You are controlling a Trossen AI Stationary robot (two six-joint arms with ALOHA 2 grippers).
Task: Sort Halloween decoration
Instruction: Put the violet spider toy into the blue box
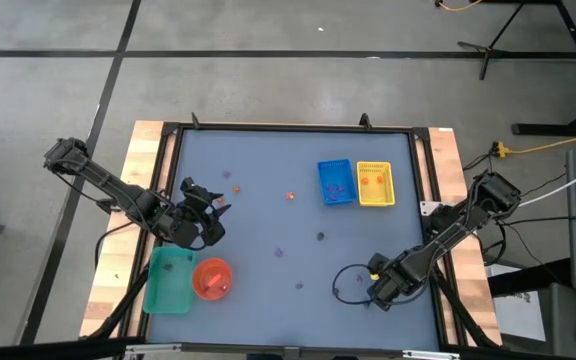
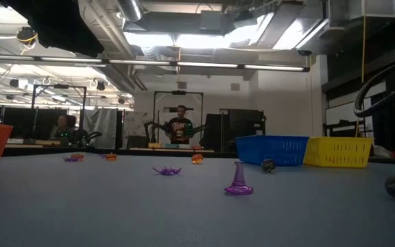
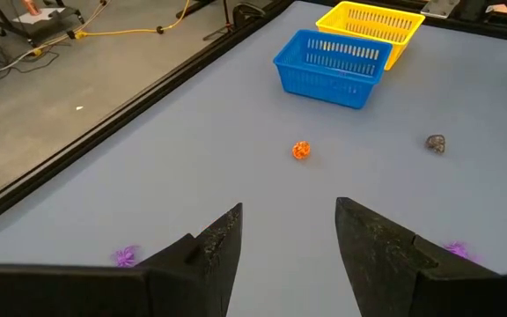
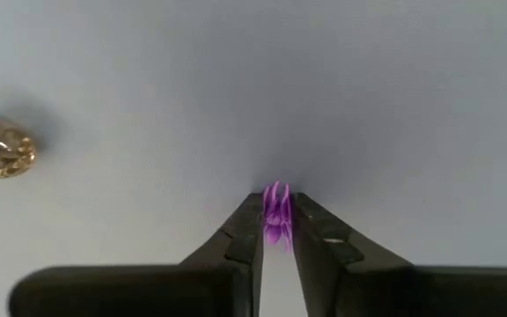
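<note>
Right wrist view: right gripper (image 4: 277,224) is pinching a purple decoration (image 4: 276,214) between its fingertips.
Several pieces are lying loose (some already in trays); left gripper (image 3: 287,231) is hovering wide, an orange piece (image 3: 300,150) ahead.

Purple decoration piece (image 4: 277,214) pinched in right gripper (image 4: 277,231).

Grey table (image 1: 268,190): blue tray (image 1: 335,182), yellow tray (image 1: 375,184) (touching), scattered decorations (image 1: 291,196).

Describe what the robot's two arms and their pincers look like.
Both arms are dark, near-black jointed links with black cables looping off them. The left pincer has two broad, wedge-shaped dark fingers with a matte, slightly rough surface. The right pincer has the same dark fingers, tapering to narrow tips. A yellow patch is visible on the right gripper.
</note>
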